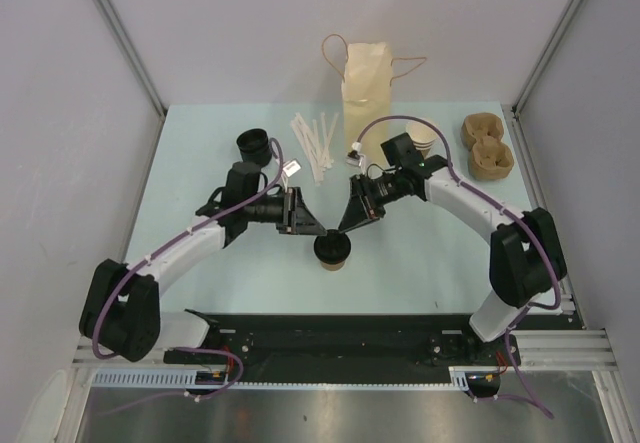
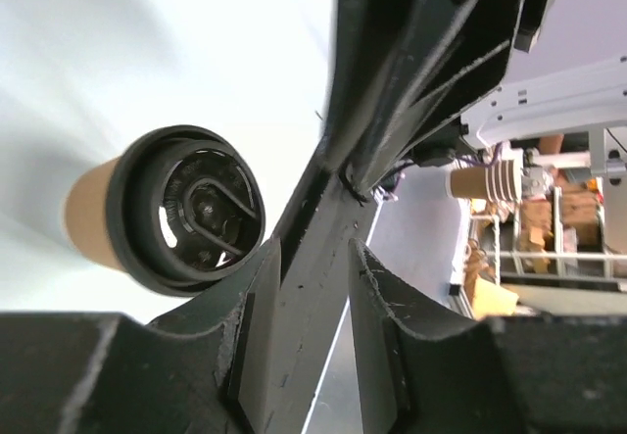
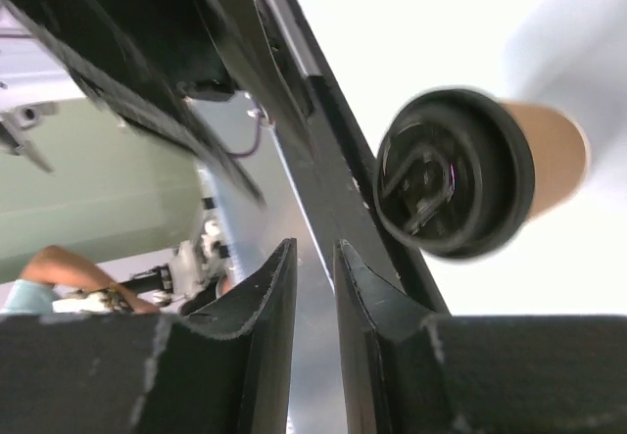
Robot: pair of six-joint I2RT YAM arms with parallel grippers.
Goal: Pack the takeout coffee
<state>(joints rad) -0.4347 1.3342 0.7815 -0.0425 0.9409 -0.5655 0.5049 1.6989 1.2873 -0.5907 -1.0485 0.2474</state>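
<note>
The takeout coffee (image 1: 332, 251), a short tan paper cup with a black lid, stands upright on the pale table just in front of both grippers. My left gripper (image 1: 316, 229) points at it from the left and my right gripper (image 1: 346, 227) from the right, their tips close above the lid's far rim. In the left wrist view the coffee (image 2: 181, 209) lies left of my left gripper (image 2: 313, 248), whose jaws stand a little apart with nothing between them. The right wrist view shows the coffee (image 3: 456, 171) right of my right gripper (image 3: 315, 248), jaws narrowly apart and empty.
A tall cream paper bag (image 1: 368, 88) with handles stands open at the back centre. A stack of black lids (image 1: 253, 145) is at the back left, beside white stirrers (image 1: 315, 143). Stacked paper cups (image 1: 425, 143) show behind the right arm. Brown cup carriers (image 1: 487, 148) sit at the back right.
</note>
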